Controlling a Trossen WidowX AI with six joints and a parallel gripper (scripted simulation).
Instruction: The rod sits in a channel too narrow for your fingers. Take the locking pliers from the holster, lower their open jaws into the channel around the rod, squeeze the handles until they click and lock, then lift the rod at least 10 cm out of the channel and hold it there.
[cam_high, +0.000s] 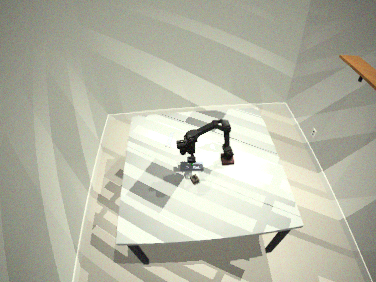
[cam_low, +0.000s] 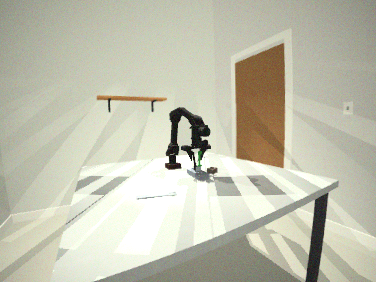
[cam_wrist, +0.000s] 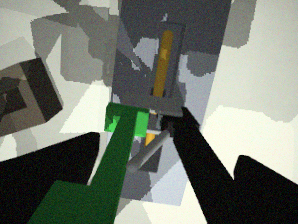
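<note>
Matte black all along the jointed arm (cam_high: 206, 128) (cam_low: 181, 112), and down at its foot, a reddish-brown square base (cam_high: 228, 161) (cam_low: 170, 166)! Bright orange-gold on the slim straight rod (cam_wrist: 163, 62), running through a blue-grey flat block (cam_wrist: 202, 95). White tabletop (cam_high: 210, 215) (cam_low: 165, 220), striped with grey shadow bands, and a warm brown door (cam_low: 260, 105) far right!
</note>
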